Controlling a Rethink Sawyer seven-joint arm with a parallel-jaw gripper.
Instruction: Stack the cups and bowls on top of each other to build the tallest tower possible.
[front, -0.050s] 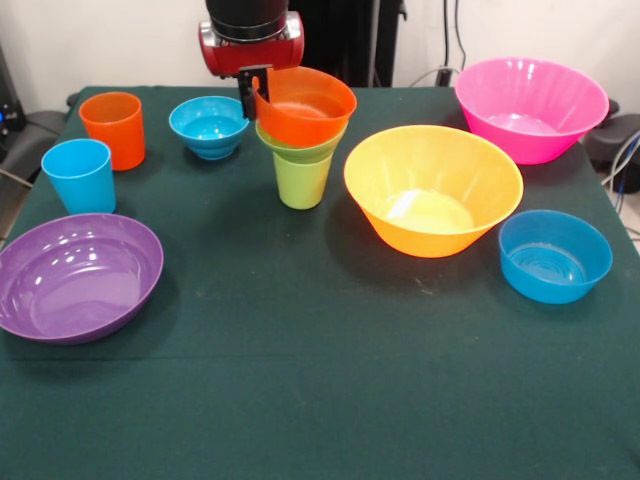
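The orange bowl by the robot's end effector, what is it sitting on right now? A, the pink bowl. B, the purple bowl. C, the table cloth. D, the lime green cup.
D: the orange bowl sits tilted on top of the lime green cup, which seems to have a small green bowl in its mouth, while the end effector is at the orange bowl's rim.

Green-clothed table (300, 400): cups (113, 128), bowls (432, 190), lime-cup tower (301, 172).
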